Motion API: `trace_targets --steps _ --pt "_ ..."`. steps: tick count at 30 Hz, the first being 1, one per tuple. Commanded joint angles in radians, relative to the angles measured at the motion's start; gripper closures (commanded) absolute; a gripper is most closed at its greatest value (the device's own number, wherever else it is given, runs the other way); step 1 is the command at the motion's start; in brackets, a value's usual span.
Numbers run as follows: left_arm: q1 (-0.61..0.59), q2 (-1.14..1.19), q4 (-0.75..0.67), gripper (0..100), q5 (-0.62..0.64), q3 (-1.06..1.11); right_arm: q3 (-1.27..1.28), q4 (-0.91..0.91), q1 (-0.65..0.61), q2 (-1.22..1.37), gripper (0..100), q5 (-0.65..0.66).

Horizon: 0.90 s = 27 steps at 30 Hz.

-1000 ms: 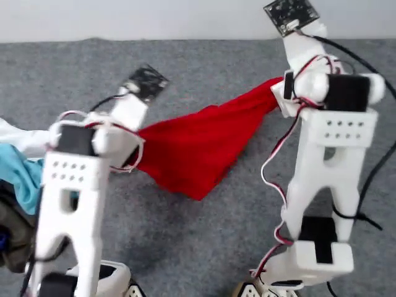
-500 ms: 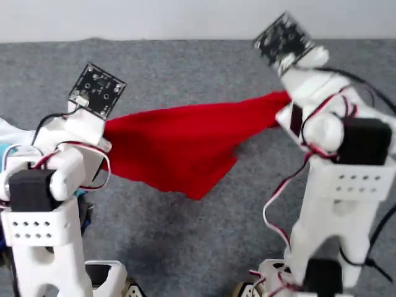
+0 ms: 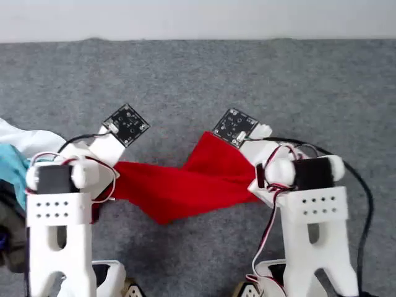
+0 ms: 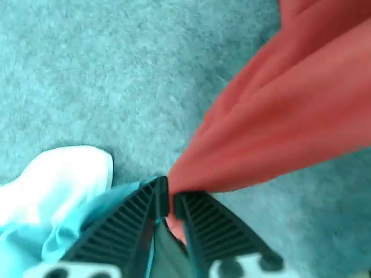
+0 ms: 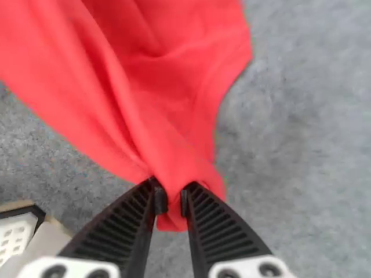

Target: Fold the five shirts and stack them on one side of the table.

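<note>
A red shirt (image 3: 185,185) is stretched between the two arms over the grey table near its front. My left gripper (image 4: 170,202) is shut on one bunched end of the red shirt (image 4: 290,110). My right gripper (image 5: 170,200) is shut on the other end of the red shirt (image 5: 139,87), whose cloth fans out beyond the fingers. In the high view the left arm (image 3: 59,204) stands at the shirt's left end and the right arm (image 3: 297,198) at its right end.
A heap of other shirts lies at the table's left edge: a white one (image 3: 25,137), a light blue one (image 3: 12,167) and dark cloth (image 3: 9,229). White and light blue cloth (image 4: 52,197) show beside the left gripper. Bare grey carpet covers the far half and right.
Both arms have pulled back toward the table's front and come closer together, carrying the red shirt with them. The shirt now sags in a narrower band between them.
</note>
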Motion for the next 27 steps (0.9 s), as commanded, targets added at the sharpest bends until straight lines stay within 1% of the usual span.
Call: trace_targets --steps 1,3,5,8,9,12,13,16,20,23,27 --pt "-0.002 -0.015 -0.27 99 -0.02 0.153 0.126 -0.202 0.005 -0.024 98.8 0.006" --pt "-0.002 0.009 -0.385 98 -0.02 0.245 0.209 -0.303 0.005 -0.022 98.8 0.006" --pt "-0.002 0.06 -0.465 98 -0.02 0.306 0.281 -0.377 0.005 -0.022 98.8 0.006" --pt "-0.009 0.14 -0.493 90 -0.009 0.305 0.339 -0.42 0.007 -0.022 98.8 0.006" --pt "-0.009 0.155 -0.482 86 0.021 0.283 0.345 -0.418 0.007 -0.022 98.8 0.006" --pt "-0.002 0.16 -0.379 79 0.186 0.166 0.353 -0.417 0.01 -0.024 98.9 0.006" --pt "0.0 0.16 -0.33 78 0.21 0.11 0.353 -0.417 0.018 -0.024 98.9 0.005" --pt "0.041 0.16 -0.187 78 0.218 -0.056 0.353 -0.424 0.042 -0.024 98.9 -0.009" --pt "0.138 0.16 0.008 78 0.219 -0.239 0.353 -0.42 0.062 -0.024 98.9 -0.023" --pt "0.253 0.16 0.149 79 0.218 -0.308 0.353 -0.427 0.079 -0.024 98.9 -0.023" --pt "0.436 0.166 0.269 88 0.218 -0.306 0.353 -0.427 0.084 -0.024 98.9 -0.025"
